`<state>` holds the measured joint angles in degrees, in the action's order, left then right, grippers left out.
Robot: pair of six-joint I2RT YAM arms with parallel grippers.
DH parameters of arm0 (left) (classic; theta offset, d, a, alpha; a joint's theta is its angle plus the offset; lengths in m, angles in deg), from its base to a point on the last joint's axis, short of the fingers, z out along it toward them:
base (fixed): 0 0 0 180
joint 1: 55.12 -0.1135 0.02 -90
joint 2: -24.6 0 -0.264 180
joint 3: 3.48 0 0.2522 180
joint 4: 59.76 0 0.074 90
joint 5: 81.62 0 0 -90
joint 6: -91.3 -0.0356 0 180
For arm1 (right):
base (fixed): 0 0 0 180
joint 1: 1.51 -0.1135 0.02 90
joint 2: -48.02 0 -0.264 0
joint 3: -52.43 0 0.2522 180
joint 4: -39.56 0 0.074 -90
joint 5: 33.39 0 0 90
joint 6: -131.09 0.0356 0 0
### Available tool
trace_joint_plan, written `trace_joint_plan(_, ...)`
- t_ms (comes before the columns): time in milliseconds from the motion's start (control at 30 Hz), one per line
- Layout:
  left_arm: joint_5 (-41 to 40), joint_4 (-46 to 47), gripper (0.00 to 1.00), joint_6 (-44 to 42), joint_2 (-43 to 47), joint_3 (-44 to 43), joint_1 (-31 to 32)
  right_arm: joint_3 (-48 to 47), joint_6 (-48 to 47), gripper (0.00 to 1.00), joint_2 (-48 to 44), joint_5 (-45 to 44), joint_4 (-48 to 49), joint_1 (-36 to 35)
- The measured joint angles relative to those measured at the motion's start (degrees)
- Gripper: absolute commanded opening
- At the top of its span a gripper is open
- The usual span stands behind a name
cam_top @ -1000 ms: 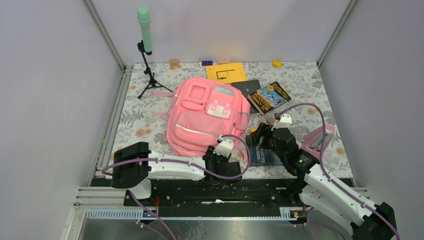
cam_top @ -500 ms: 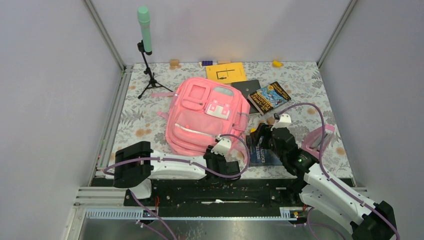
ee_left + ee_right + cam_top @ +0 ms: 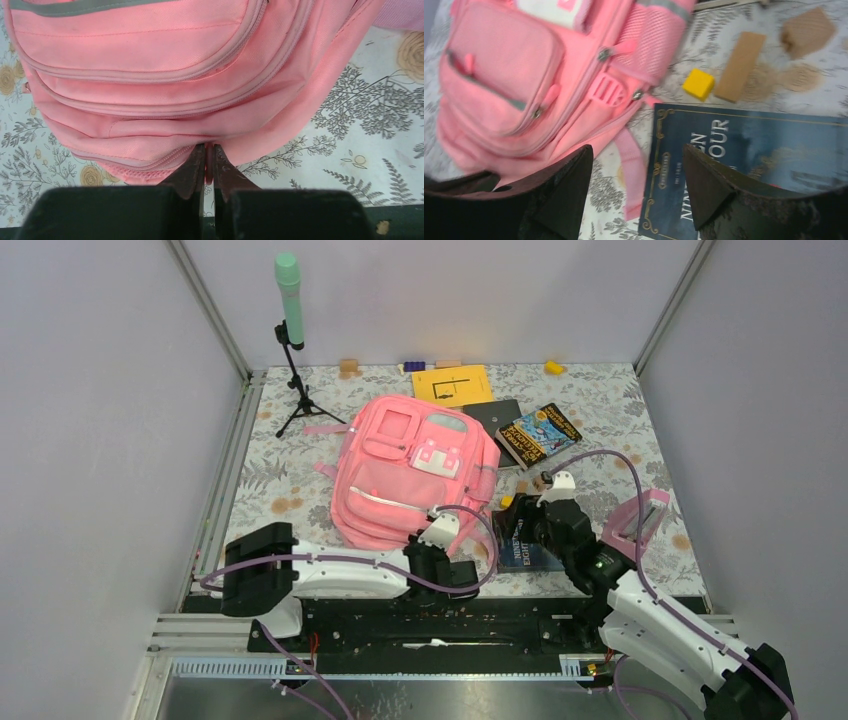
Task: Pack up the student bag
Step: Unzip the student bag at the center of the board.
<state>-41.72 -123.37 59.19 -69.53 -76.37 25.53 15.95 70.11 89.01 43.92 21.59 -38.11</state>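
Pale grey walls (image 3: 450,300) close in a desk (image 3: 610,420) covered with a grey floral cloth. At its centre lies the student bag (image 3: 400,490), a large soft pink backpack, flat with its front pockets facing up and its bottom edge towards the robot.

Two white and black arms reach in from the near side of the bag. The left gripper (image 3: 209,150) sits at the bag's bottom edge, its jaws closed together with a thin sliver of pink fabric showing between them. The right gripper (image 3: 636,155) hovers just off the bag's right side, jaws spread wide and holding nothing, above a dark blue book (image 3: 749,155) that lies flat beside the bag's strap.

Beyond the bag's far right corner lie a yellow folder (image 3: 452,385), a dark notebook (image 3: 495,412) touching the bag, and a colourful paperback (image 3: 540,433). Well to the right of the bag, past the right arm, a small pink pencil case (image 3: 635,520) sits tilted. Off the bag's far left corner stands a black tripod (image 3: 297,405) carrying a green-topped stick (image 3: 288,285).

Between the bag's right side and the blue book's far edge lie a small yellow block (image 3: 698,84) and, just beside it, a plain wooden block (image 3: 740,66).
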Motion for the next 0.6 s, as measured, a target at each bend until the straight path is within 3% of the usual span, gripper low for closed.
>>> trace_joint_plan(133, 0.9, 1.1, 0.0, -1.5, 5.4, 1.2, 0.0, 3.6, -3.8, 0.7, -2.6, 8.7, 6.2, 0.0)
trace_joint_plan(333, 5.4, 9.5, 0.0, -8.1, 21.1, 9.9, -0.8, 8.4, -12.2, 0.7, -5.6, 20.9, 17.8, -1.4)
trace_joint_plan(600, 16.3, 18.7, 0.0, -17.9, 33.6, 19.6, -6.3, 8.7, -26.4, 0.7, 3.6, 24.0, 32.3, -15.0)
